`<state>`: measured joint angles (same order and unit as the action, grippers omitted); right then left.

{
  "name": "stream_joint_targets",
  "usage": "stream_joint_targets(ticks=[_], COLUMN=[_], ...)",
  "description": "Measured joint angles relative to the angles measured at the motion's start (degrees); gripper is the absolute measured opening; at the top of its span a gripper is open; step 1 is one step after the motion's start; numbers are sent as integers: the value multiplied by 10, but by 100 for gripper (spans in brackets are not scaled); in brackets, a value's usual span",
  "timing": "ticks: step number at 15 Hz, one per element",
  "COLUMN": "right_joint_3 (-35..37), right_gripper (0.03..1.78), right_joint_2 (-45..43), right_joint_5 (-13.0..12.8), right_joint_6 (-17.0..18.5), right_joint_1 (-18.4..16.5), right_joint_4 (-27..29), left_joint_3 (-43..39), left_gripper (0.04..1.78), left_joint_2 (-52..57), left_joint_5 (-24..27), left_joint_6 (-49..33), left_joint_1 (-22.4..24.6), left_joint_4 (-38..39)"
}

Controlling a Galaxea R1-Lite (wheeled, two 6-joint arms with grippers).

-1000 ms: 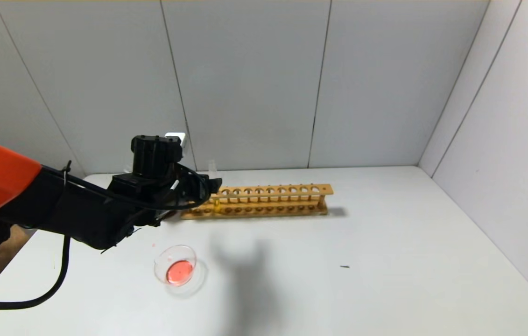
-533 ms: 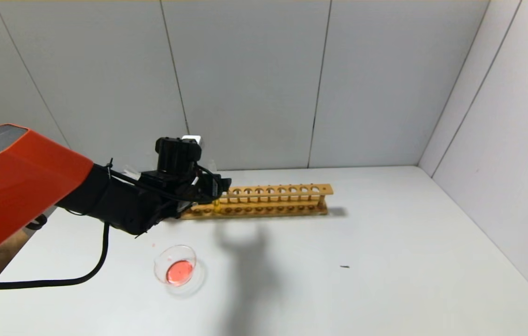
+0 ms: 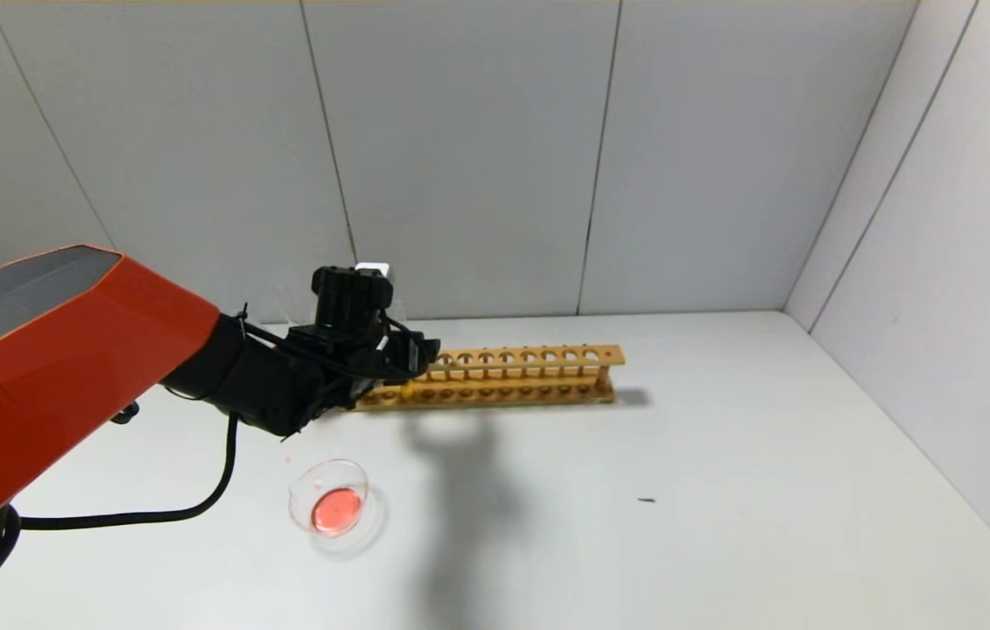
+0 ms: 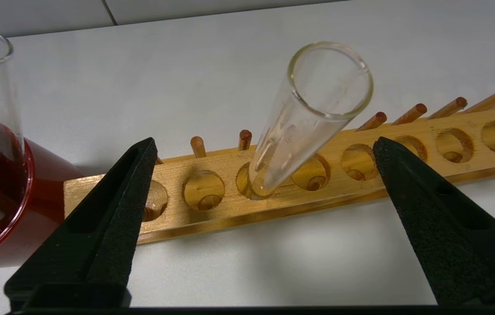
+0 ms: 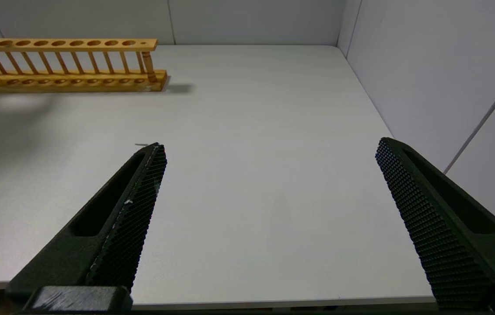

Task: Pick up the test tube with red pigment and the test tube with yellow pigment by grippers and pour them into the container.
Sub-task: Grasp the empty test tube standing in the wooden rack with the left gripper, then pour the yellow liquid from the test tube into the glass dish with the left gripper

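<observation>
Left gripper [image 4: 265, 144] fingers spread wide around the racked test tube with yellow pigment [image 4: 304, 127] (yellow visible only from right wrist and head).

Bright, even, diffuse light from overhead; a soft grey shadow of the left arm [image 3: 66, 376] falls on the white table [image 3: 722, 455] toward 6 o'clock of the wooden rack [image 3: 512, 376]; a short, darker shadow sits at the rack's 3 o'clock end; faint glare on the glass tube's rim [image 4: 330, 78]; the tube's lower part looks soft; wall lines bow slightly at the edges.
</observation>
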<state>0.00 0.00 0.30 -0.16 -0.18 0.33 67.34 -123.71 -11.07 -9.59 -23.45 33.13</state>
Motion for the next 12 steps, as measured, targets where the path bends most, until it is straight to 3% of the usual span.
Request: stream_joint_targets(ticks=[4,8,10,12], right_joint_3=[0,0,0,0], right_gripper=[175,175,175,175], right_joint_2=[0,0,0,0], right_joint_5=[0,0,0,0], right_joint_6=[0,0,0,0], right_joint_1=[0,0,0,0], right_joint_4=[0,0,0,0], left_joint_3=[4,7,7,2], left_gripper=[134,63,35,30], left_joint_2=[-7,-10,-10,-8], left_joint_5=[0,1,0,0], left_joint_6=[0,1,12,14], left_joint_1=[0,-4,-5,-6], left_joint_4=[0,0,1,1])
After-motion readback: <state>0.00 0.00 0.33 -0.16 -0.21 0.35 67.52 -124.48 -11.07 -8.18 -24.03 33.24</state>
